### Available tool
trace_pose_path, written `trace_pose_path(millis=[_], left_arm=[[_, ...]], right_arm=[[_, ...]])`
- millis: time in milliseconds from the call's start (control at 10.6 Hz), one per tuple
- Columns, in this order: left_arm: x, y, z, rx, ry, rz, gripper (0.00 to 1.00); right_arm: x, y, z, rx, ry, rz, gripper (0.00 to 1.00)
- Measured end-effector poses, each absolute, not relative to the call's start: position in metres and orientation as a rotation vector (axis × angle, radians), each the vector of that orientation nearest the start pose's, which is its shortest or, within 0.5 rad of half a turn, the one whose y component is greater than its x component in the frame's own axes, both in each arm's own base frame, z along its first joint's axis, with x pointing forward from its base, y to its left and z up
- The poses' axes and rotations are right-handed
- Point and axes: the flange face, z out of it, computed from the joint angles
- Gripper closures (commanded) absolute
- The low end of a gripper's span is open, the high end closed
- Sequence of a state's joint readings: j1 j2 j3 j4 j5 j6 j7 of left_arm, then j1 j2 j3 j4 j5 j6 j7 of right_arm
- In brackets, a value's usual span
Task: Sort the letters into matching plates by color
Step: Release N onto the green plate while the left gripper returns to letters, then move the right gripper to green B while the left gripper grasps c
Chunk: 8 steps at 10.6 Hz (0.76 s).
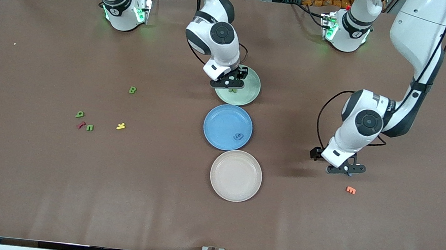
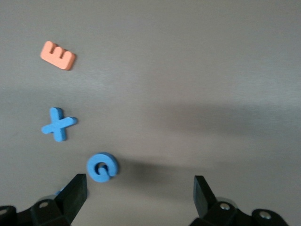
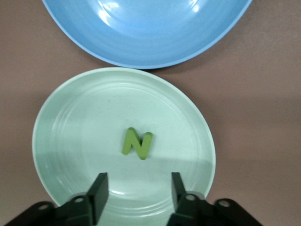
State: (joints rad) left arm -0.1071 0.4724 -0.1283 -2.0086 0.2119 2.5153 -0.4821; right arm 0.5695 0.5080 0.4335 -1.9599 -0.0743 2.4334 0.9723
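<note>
My right gripper [image 1: 229, 83] is open and empty just over the mint green plate [image 1: 249, 90]. A green N [image 1: 233, 89] lies in that plate, also seen in the right wrist view [image 3: 137, 143] ahead of the open gripper [image 3: 138, 195]. The blue plate [image 1: 223, 121] holds one blue letter [image 1: 239, 136]. My left gripper [image 1: 344, 169] is open and empty low over the table at the left arm's end. In the left wrist view a blue G [image 2: 102, 167] and a blue X [image 2: 58, 124] lie just ahead of it [image 2: 141, 197]. Green letters [image 1: 132, 90], [image 1: 79, 114], [image 1: 89, 127] lie toward the right arm's end.
A beige plate [image 1: 236, 175] stands nearest the front camera, in line with the other two plates. An orange E [image 1: 351, 190] lies by the left gripper. A red letter [image 1: 81, 125] and a yellow K [image 1: 121, 126] lie among the green letters.
</note>
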Motion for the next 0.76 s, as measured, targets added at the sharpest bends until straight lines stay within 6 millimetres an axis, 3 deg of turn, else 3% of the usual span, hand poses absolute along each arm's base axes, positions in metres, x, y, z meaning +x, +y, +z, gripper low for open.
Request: trace_pose_path(millis=[189, 378, 662, 757], left_arm=[[0.594, -0.123, 0.217, -3.089, -0.138, -0.100, 0.00], [0.596, -0.111, 0.201, -3.105, -0.166, -0.128, 0.00], [0.593, -0.107, 0.164, -3.130, -0.180, -0.141, 0.00], [0.593, -0.107, 0.162, -3.132, -0.180, -0.146, 0.00]], right_arm=[[0.344, 0.514, 0.238, -3.050, -0.047, 0.197, 0.00], [0.355, 0.506, 0.253, -3.077, -0.023, 0.203, 0.00], [0.393, 0.471, 0.302, -3.115, 0.084, 0.165, 0.00], [0.407, 0.456, 0.317, -3.122, 0.132, 0.151, 0.00]])
